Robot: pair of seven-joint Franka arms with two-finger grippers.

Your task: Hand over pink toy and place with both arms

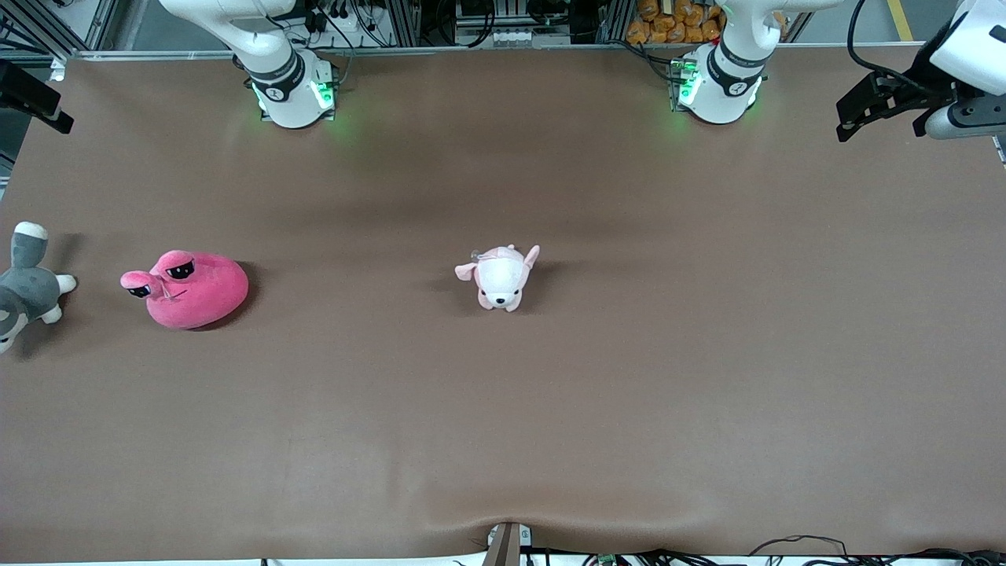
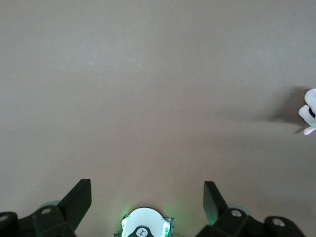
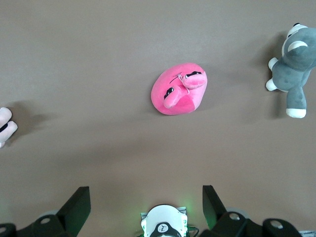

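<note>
Wrist views show left gripper (image 2: 147,195) and right gripper (image 3: 146,195) spread wide, holding nothing

No text, label, brand or number can be read anywhere; the round marks on the arm bases (image 1: 292,93) are too small to make out.

We saw even, soft overhead light on the matte brown table (image 1: 550,432), short blurred shadows beside the pink toy (image 1: 192,289) and the small dog plush (image 1: 501,277), green glow around both arm bases, and no glare.
</note>
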